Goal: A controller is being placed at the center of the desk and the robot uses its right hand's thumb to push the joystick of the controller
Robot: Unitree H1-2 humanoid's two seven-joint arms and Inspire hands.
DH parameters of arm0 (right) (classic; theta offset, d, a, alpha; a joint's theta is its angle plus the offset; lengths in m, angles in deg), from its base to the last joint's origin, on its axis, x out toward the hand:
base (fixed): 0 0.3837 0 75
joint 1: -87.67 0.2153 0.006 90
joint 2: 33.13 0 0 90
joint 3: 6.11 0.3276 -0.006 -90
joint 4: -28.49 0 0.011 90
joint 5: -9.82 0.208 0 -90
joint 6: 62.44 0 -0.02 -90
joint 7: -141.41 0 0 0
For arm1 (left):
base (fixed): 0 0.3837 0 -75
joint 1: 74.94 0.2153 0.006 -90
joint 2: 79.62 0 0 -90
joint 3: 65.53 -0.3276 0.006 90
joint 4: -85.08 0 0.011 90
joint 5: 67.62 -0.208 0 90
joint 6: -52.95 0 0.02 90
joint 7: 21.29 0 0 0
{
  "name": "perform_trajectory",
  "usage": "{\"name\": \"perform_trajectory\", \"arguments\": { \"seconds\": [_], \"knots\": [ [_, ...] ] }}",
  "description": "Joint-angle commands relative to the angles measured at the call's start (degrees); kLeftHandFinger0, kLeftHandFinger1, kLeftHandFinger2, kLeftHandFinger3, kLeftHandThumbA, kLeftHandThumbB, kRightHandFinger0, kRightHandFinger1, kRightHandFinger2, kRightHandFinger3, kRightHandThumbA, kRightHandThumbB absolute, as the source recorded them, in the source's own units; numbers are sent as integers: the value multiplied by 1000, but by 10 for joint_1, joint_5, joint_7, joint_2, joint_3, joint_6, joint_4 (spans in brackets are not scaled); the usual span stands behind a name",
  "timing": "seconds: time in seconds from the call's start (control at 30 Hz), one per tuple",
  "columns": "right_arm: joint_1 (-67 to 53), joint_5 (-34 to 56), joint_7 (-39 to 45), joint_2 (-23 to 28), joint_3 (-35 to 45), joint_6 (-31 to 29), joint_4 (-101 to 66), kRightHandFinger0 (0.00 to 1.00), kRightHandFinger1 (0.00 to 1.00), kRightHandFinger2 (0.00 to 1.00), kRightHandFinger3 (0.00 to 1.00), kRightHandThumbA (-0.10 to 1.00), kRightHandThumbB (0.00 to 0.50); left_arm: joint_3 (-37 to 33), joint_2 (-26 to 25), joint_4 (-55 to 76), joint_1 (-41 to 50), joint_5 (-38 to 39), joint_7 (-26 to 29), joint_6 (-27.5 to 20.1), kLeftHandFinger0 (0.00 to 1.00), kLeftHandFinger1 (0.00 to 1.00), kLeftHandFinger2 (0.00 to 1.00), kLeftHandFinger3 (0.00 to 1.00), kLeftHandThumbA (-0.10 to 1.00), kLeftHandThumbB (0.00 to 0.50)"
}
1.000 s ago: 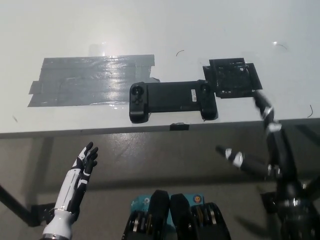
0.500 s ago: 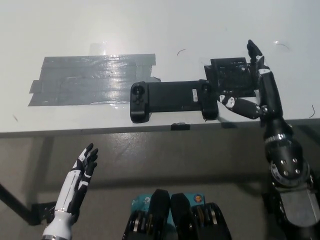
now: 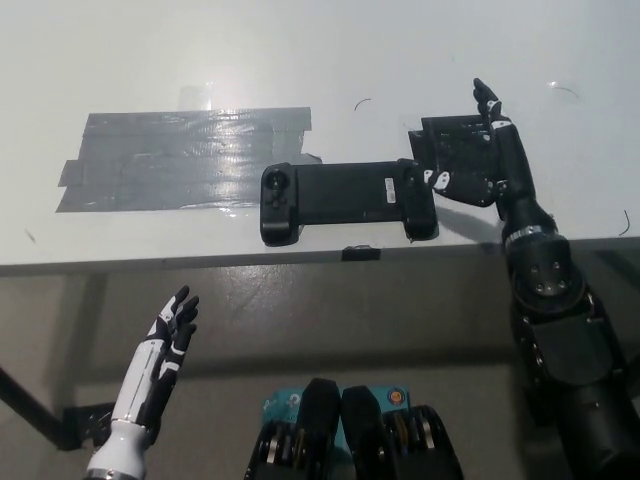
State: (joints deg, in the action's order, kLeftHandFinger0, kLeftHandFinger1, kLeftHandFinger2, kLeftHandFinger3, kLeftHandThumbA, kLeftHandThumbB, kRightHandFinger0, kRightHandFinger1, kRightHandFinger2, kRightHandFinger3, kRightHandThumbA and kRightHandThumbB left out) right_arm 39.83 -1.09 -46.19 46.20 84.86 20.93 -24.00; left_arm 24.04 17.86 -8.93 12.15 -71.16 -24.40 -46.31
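The controller (image 3: 347,200) lies flat near the front edge of the white surface (image 3: 400,50), long side running left to right, with one joystick (image 3: 277,185) showing on its left grip and the other near the right grip, just beside the black hand. It sits level and square to the robot, which I judge makes its sticks easy to press from above.

The right hand (image 3: 485,165) is over the surface at the controller's right end, above a dark square pad (image 3: 455,150). Its fingers (image 3: 484,98) are apart and holding nothing; one points away from the robot while the thumb reaches sideways toward the right grip, seemingly lined up for the push. Whether the thumb already touches the stick I cannot tell.

A broad patch of grey tape (image 3: 180,160) lies left of the controller. The left hand (image 3: 170,335) rests below the surface edge at lower left, fingers spread and empty.

Compared with half a second ago, the right hand has shifted closer to the right grip, thumb tip nearer the controller. The controller and left hand are unchanged.
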Motion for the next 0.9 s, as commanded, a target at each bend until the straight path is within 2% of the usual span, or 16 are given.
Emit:
{"name": "perform_trajectory", "arguments": {
  "seconds": [0.0, 0.17, 0.23, 0.43, 0.63, 0.77, 0.87],
  "knots": [
    [53, -2, -29, 0, 2, -9, 28, 1000, 1000, 1000, 1000, 1000, 267, -3, -3, 14, -10, -2, -2, -18, 1000, 1000, 1000, 1000, 924, 56],
    [69, -5, -41, 2, -2, -8, 74, 1000, 1000, 1000, 1000, 1000, 277, -3, -5, 13, -13, -6, -2, -26, 1000, 1000, 1000, 1000, 923, 49],
    [73, -7, -45, 4, -4, -15, 90, 1000, 1000, 1000, 1000, 1000, 255, -3, -5, 15, -13, -5, -2, -24, 1000, 1000, 1000, 1000, 924, 50],
    [77, 2, -51, 5, -2, -28, 121, 1000, 1000, 1000, 1000, 1000, 253, -3, -6, 19, -14, -4, -4, -20, 1000, 1000, 1000, 1000, 933, 36],
    [80, 2, -50, 6, -6, -34, 123, 1000, 1000, 1000, 1000, 1000, 255, -3, -6, 22, -18, -2, -6, -18, 1000, 1000, 1000, 1000, 920, 45],
    [85, 3, -51, 8, -6, -40, 134, 1000, 1000, 1000, 1000, 1000, 275, -3, -7, 17, -23, -1, -7, -22, 1000, 1000, 1000, 1000, 931, 44],
    [88, 0, -55, 9, -7, -38, 137, 1000, 1000, 1000, 1000, 1000, 252, -2, -7, 16, -26, 0, -7, -21, 1000, 1000, 1000, 1000, 932, 47]
  ]
}}
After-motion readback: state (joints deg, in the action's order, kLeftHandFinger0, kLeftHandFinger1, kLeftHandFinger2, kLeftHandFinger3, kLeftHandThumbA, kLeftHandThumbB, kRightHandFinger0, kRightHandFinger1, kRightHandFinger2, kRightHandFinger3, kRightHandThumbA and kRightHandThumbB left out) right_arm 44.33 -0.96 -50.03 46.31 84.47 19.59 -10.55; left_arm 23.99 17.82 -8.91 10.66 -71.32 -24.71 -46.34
